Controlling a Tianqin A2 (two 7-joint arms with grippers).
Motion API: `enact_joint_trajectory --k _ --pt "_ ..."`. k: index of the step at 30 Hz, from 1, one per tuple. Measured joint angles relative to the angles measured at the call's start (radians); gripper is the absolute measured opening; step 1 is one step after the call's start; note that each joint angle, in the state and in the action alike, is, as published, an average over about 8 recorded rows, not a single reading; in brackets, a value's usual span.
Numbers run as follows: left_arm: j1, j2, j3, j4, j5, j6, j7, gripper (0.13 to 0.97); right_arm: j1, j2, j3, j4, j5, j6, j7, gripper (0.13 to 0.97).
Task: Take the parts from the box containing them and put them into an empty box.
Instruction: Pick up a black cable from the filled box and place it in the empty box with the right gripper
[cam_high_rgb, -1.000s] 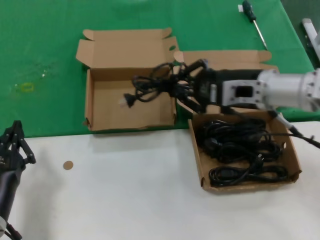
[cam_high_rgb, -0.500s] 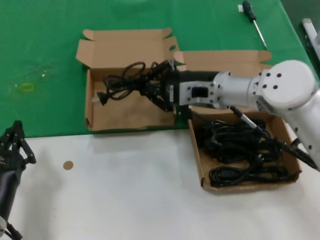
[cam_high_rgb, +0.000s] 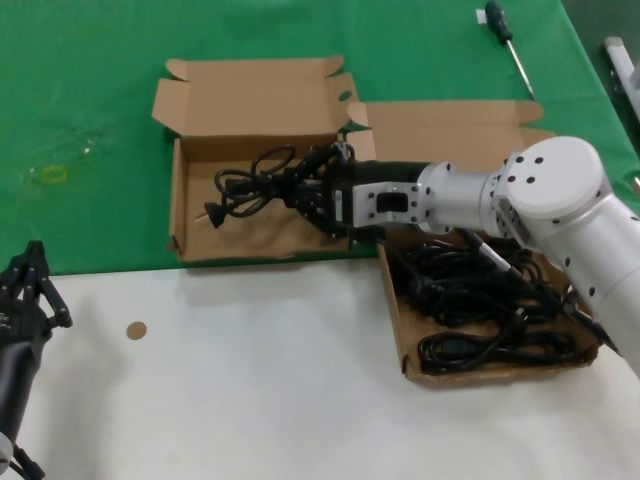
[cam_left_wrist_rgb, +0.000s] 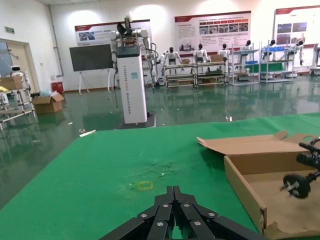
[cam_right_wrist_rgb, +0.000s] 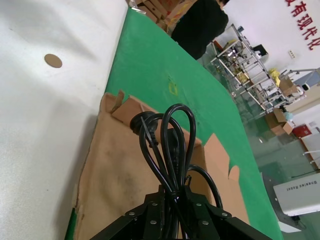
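Observation:
My right gripper (cam_high_rgb: 308, 190) reaches in from the right over the empty box (cam_high_rgb: 178, 205) and is shut on one of the parts, a looped black power cord (cam_high_rgb: 252, 182). The cord's plug (cam_high_rgb: 211, 212) hangs low over the box floor. The right wrist view shows the cord loops (cam_right_wrist_rgb: 167, 145) pinched in the right gripper (cam_right_wrist_rgb: 180, 194) above the brown box floor (cam_right_wrist_rgb: 117, 170). To the right, the box containing the other cords (cam_high_rgb: 392, 300) holds several black bundles (cam_high_rgb: 480, 300). My left gripper (cam_high_rgb: 30, 290) is parked at the near left, shut (cam_left_wrist_rgb: 175, 192).
A screwdriver (cam_high_rgb: 505, 30) lies on the green mat (cam_high_rgb: 80, 100) at the far right. A small cardboard disc (cam_high_rgb: 136, 330) sits on the white table (cam_high_rgb: 260, 400) near my left arm. Both box lids stand open toward the back.
The right gripper carried the cord leftward from the edge between the boxes to over the empty box, then sank a little. The left arm stayed still.

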Motion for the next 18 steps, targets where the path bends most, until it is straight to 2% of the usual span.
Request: enact_joint_trajectory --k 12,18 --pt "0.0 0.0 0.0 0.0 0.0 0.0 0.0 0.152 0.018 -0.034 0.001 -0.079 -0.003 0.026 -0.083 0.229" --pt "0.0 0.0 0.0 0.0 0.0 0.0 0.0 0.152 0.025 -0.05 0.007 -0.107 0.001 0.039 -0.113 0.294"
